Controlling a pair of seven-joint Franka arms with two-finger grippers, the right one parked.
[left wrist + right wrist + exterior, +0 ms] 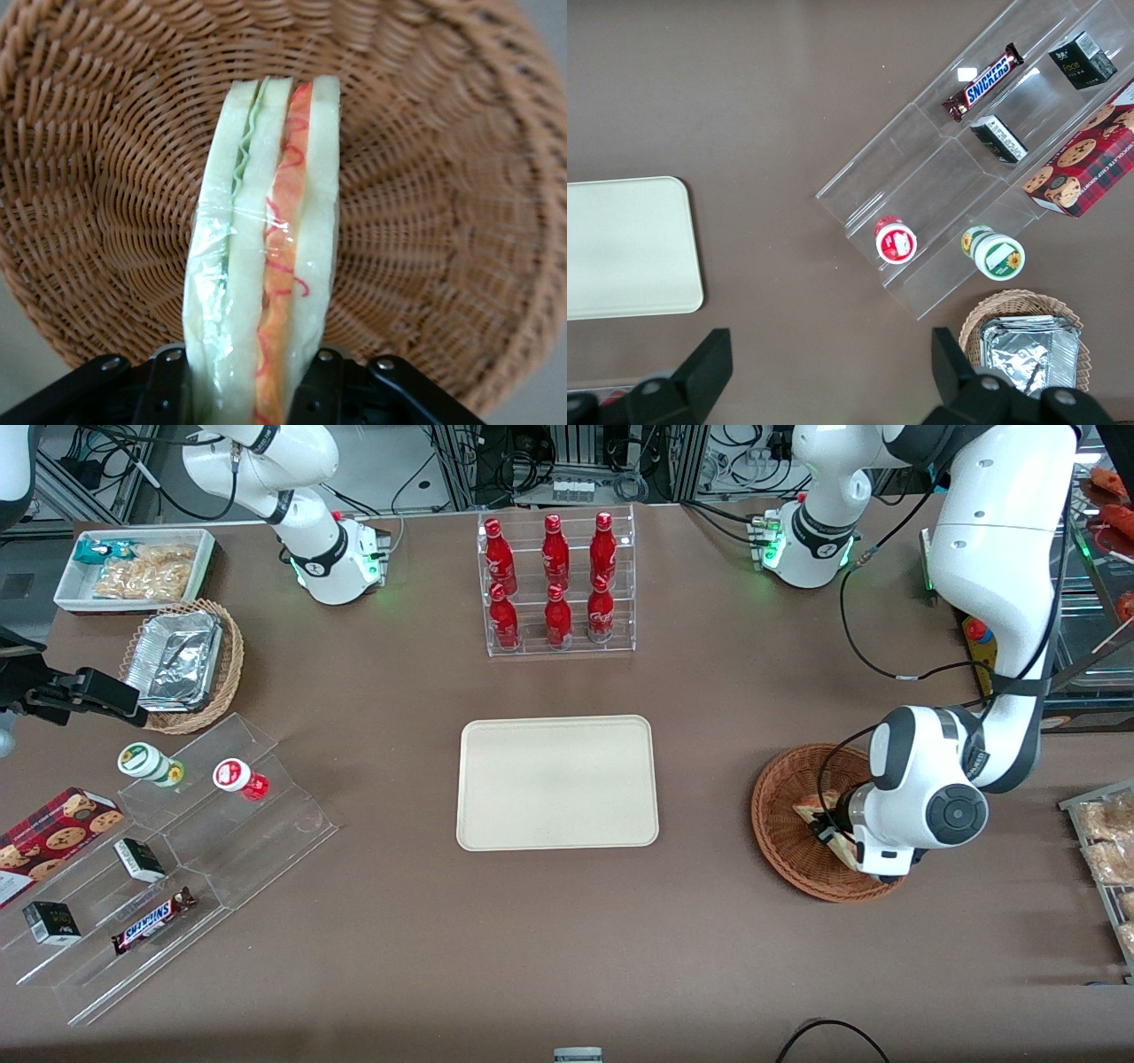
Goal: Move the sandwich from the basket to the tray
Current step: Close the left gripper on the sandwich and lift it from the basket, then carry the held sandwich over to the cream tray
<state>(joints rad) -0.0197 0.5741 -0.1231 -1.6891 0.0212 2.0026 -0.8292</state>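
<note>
One sandwich (266, 266) sits in the basket (788, 841), wrapped in clear film, white bread with a green layer and an orange-red layer showing edge-on in the left wrist view. The gripper (257, 390) is down inside the basket with one black finger (164, 385) on each flat side of the wedge; the jaws are closed onto the sandwich, touching the wrap on both sides. In the front view the gripper (837, 837) is mostly covered by the left arm's wrist housing, and only a corner of the sandwich (811, 810) shows beside it, above the basket floor.

The tray (557, 782) lies flat on the table (567, 957), well apart from the basket toward the parked arm's end, with nothing on it. Farther from the front camera than the tray stands a clear rack of red bottles (556, 584). Past the tray toward the parked arm's end lie a stepped acrylic rack (177, 868) with small snacks and a lighter basket with foil containers (182, 664).
</note>
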